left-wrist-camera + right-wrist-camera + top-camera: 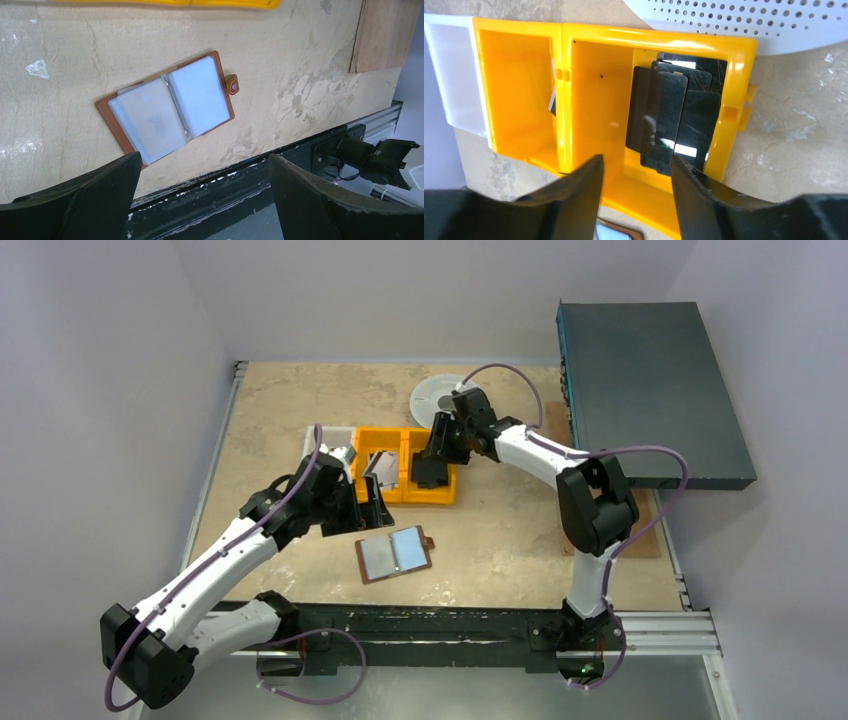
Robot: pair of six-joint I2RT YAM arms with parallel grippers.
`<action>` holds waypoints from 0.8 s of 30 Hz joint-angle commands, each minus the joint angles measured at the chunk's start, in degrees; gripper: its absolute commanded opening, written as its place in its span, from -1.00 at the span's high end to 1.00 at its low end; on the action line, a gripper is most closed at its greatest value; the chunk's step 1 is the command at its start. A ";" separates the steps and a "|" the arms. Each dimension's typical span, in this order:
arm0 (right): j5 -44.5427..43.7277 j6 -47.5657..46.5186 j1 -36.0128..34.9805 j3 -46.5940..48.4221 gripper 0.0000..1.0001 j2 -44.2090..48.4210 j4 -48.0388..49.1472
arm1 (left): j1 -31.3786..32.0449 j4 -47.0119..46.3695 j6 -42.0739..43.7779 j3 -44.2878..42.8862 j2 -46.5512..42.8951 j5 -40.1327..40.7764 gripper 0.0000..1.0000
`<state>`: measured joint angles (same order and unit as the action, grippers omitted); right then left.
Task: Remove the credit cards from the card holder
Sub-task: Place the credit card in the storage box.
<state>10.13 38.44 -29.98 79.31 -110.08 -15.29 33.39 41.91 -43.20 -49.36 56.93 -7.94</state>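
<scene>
Brown leather bifold card holder point(395, 553) with pale grey-blue clear sleeves is lying open and flat on the mottled beige bench point(500, 530), midway along and a little back from the near edge, with its snap tab pointing toward the right edge. Left gripper point(204, 157) is hovering over the holder's far-left corner without touching it. Its black fingers point(85, 200) are spread wide with nothing between them, and the holder is showing ahead of them in the wrist view. A faint dark mark is showing through the left sleeve; cannot tell whether a card is sitting inside. Right gripper point(635, 160) is hanging over the right compartment of the twin orange plastic bins point(649, 39), which are standing mid-bench, beyond the holder. Its jaws are standing partly apart, pinching nothing. Below it several thin flat rectangular credit cards point(674, 115), looking dark and glossy here, are lying overlapped against that compartment's right wall. Several silvery cards are lying in the left compartment. A white perforated plastic disc point(749, 20) is lying just beyond the bins, toward the far edge.
</scene>
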 commanded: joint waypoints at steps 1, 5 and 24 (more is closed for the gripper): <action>-2.30 -1.28 -0.04 1.36 -0.10 4.71 -2.12 | -0.50 -0.47 1.20 0.06 0.61 -0.96 -0.97; -2.72 -1.32 -0.94 -0.78 -0.33 8.60 -2.47 | -0.79 -0.05 0.95 -0.34 0.90 -0.44 -0.97; -12.82 6.08 -15.56 -19.32 -0.98 28.56 0.02 | -7.64 6.87 -2.09 -2.43 0.91 7.00 -0.97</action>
<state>1.06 40.58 -41.89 63.68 -84.95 -18.28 26.24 47.99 -43.59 -49.39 58.06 -3.70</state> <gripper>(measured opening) 0.987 0.985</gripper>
